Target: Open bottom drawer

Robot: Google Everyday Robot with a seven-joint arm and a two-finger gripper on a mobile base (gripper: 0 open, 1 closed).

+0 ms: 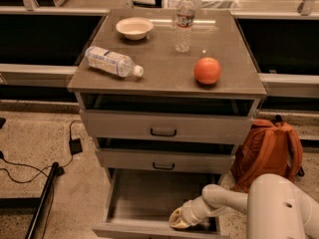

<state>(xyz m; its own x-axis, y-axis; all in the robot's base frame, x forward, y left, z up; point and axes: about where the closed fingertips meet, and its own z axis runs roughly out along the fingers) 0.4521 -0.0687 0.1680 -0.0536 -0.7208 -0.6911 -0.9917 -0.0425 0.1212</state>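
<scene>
The bottom drawer (pixel 144 198), lowest of three in the grey cabinet, stands pulled well out, its bare inside showing below the middle drawer (pixel 164 161). The hand (pixel 178 219) sits inside it just behind the front panel, toward the right; whether it is wide or narrow cannot be told. On the tabletop (pixel 164 81) are a bowl (pixel 134 28), an upright bottle (pixel 184 21), a lying bottle (pixel 112 61) and an orange (pixel 207 70).
</scene>
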